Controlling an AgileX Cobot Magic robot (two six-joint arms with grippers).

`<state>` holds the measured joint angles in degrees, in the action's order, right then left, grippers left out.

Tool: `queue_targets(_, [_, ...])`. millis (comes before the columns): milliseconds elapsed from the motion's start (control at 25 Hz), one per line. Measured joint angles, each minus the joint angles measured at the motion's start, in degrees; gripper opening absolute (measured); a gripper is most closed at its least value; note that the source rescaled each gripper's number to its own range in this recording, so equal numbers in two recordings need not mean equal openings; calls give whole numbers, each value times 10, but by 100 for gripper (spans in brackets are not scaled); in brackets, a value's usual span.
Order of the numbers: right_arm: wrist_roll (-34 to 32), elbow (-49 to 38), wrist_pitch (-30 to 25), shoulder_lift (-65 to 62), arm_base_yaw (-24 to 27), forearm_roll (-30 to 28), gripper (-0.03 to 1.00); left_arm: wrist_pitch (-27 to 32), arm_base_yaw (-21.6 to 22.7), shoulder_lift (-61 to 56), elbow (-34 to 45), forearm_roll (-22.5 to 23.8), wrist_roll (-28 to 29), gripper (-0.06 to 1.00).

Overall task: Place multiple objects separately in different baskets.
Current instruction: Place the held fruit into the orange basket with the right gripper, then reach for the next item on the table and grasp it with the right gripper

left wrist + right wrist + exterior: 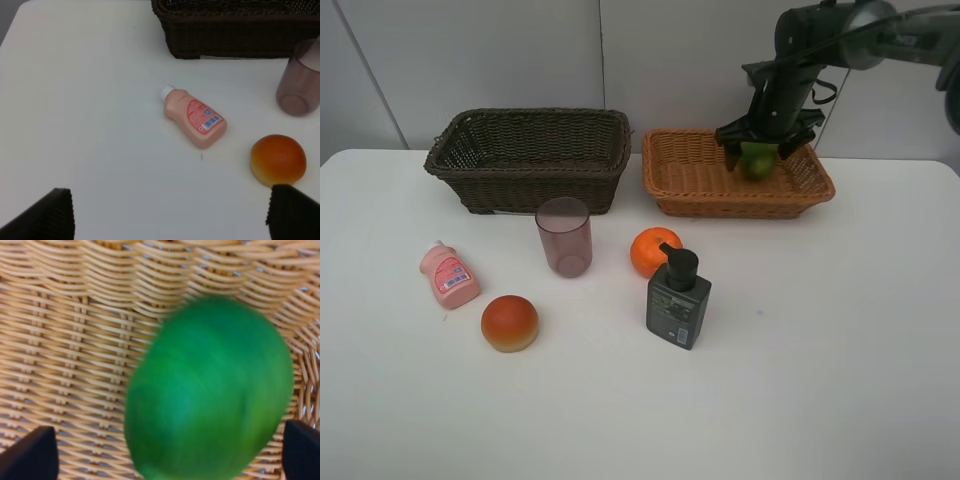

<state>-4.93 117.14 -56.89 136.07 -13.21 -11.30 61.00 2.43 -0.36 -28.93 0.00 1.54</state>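
Nearest to us, five things lie unsorted on the table [800, 380]: the bun [510, 323], the pump bottle [677, 300], the pink bottle [449, 274], the cup [564, 236] and the orange [653, 250]. Our left gripper [170, 212] is held back on the near side of the pink bottle and the bun, with its jaws spread wide and nothing between them.

Farther back, the dark basket [520, 180] looks empty as far as we can see. Beside it, the tan basket [720, 205] shows the only progress. The green fruit [757, 163] is within its walls, toward the right end, between the jaws of our right gripper [758, 148].

Those jaws stand wide apart. The wrist view shows bare wicker between one finger and the fruit, so we judge nothing clamps it. The fruit is blurred there, so we cannot tell whether it rests on the basket floor. We judge one thing nearly placed, five left.
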Motion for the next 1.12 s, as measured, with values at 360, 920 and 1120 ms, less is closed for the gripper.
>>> queue_targets(360, [0, 0, -8, -1, 0, 0, 100, 0, 0, 0, 0, 0, 0, 100])
queue_targets(920, [16, 0, -111, -89, -20, 5, 100, 0, 0, 0, 0, 0, 0, 100])
queue_targets(1120, [58, 0, -128, -132, -55, 7, 100, 0, 0, 0, 0, 0, 0, 100])
